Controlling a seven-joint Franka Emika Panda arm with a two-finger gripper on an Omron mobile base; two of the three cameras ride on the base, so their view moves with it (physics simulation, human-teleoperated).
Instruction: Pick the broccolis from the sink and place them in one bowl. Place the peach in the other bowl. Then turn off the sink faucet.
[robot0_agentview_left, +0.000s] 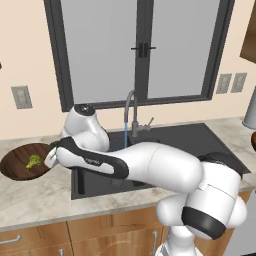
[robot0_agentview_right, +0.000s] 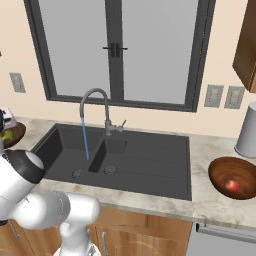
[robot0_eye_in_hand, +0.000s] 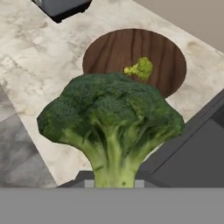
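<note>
Broccoli (robot0_eye_in_hand: 111, 127) pinched in the end effector (robot0_eye_in_hand: 113, 183), above the wooden bowl (robot0_eye_in_hand: 109, 50).

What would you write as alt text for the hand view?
A large green broccoli floret held stem-down in the gripper fills the foreground, above a marble counter. Beyond it, a dark wooden bowl holds a smaller yellow-green floret.

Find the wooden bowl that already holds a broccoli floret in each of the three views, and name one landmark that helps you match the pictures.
Left base view: the wooden bowl lies at the left edge on the counter, just left of the arm.
Right base view: a sliver of the bowl shows at the far left edge.
Hand view: the bowl sits top centre, behind the held broccoli.
Shared landmark: the small floret inside it.
</note>
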